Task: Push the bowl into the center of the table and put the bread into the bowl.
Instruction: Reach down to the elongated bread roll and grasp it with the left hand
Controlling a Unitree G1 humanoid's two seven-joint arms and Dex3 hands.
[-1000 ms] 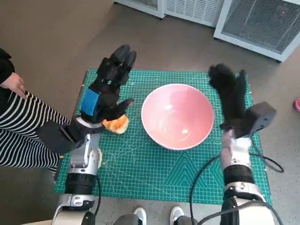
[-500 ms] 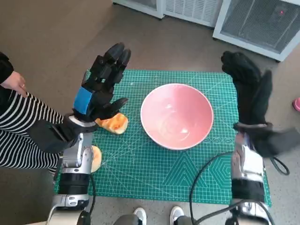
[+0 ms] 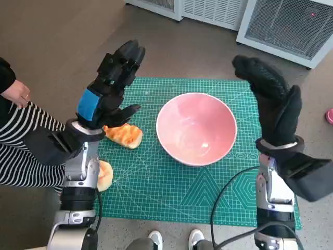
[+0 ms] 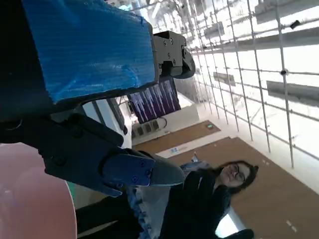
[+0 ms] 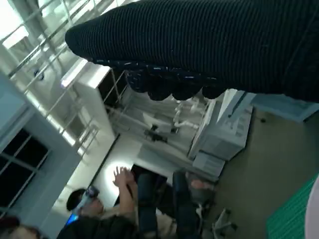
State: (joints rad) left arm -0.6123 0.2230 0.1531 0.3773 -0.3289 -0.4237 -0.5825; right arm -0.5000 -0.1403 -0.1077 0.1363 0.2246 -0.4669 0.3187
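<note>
We see the pink bowl [image 3: 196, 128] sitting empty on the green cutting mat [image 3: 171, 192], a little toward the far side of the mat and roughly midway between its left and right edges. The bread [image 3: 124, 135] lies on the mat just left of the bowl, close to its rim but apart from it. A second, rounder bread roll [image 3: 104, 176] rests at the mat's left edge, partly hidden behind the left forearm.

Our left hand [image 3: 110, 86] is raised above the mat's far left corner, its fingers stretched out and close together, the thumb [image 3: 126, 111] reaching toward the bread without touching it; it holds nothing. Our right hand [image 3: 271, 101] is lifted on the bowl's right side (clear of the rim), flat and extended, also empty.

A person in a striped garment [image 3: 23, 146] sits at the left of the table.
</note>
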